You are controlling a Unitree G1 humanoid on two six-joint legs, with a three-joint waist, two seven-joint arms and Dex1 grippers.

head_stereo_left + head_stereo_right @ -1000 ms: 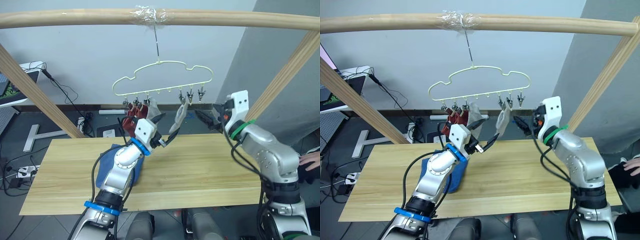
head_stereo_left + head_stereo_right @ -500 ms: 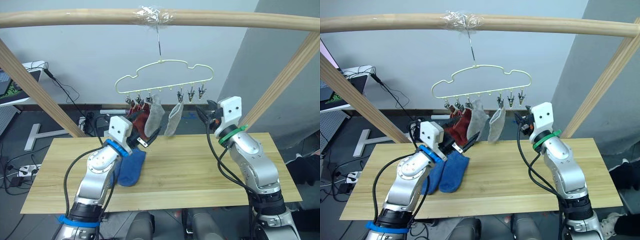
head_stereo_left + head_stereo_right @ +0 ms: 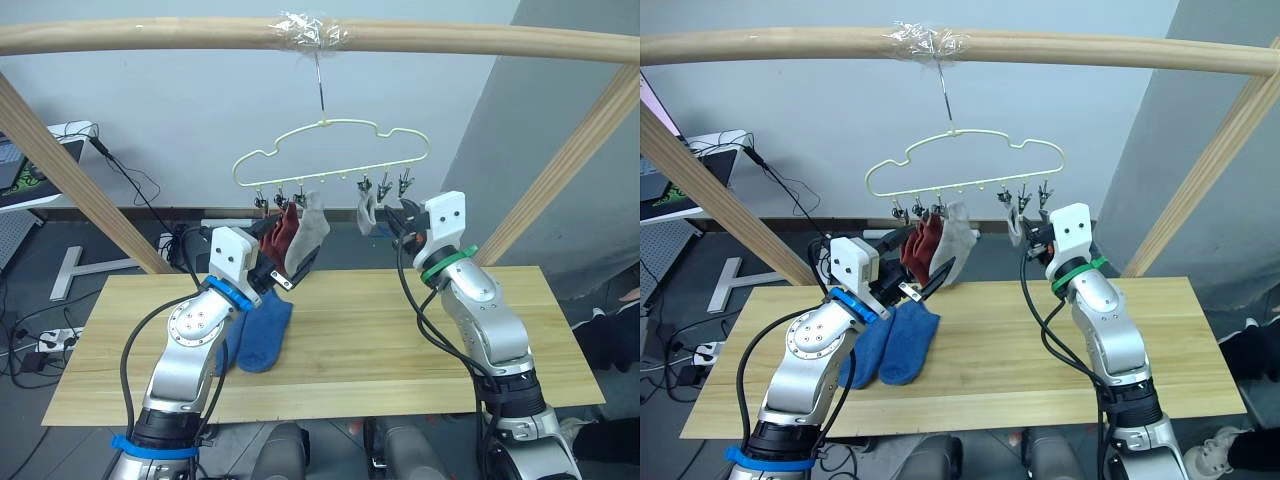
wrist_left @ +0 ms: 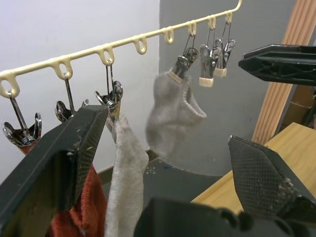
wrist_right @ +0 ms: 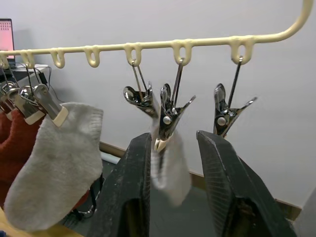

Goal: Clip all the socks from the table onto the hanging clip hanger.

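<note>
Under the wooden frame bar point(image 3: 300, 33), the pale yellow clip hanger point(image 3: 330, 150) is hanging by its hook, which is taped to the bar. Two rust red socks point(image 3: 281, 232) are dangling from its leftmost clips, bunched together, and a light grey sock point(image 3: 307, 232) is hanging just beside them. A second light grey sock point(image 3: 366, 212) is hanging further along, toward the robot's right, from one of the clips point(image 5: 165, 116) there; in the right wrist view the clip beside it is hanging bare.

The right gripper point(image 5: 170, 173) is raised up to that end of the hanger, its two black fingers point(image 5: 131, 190) parted and reaching toward the bare clip beside the second grey sock, without closing on it. The left gripper point(image 3: 285, 265) is lifted just below the red socks and the first grey sock, its fingers spread wide and holding nothing; in the left wrist view the hanging socks are showing between and beyond them.

On the light wooden table point(image 3: 400, 340), the two blue socks point(image 3: 262, 333) are lying side by side near the robot's left arm, partly hidden behind that arm, well below the hanger.
</note>
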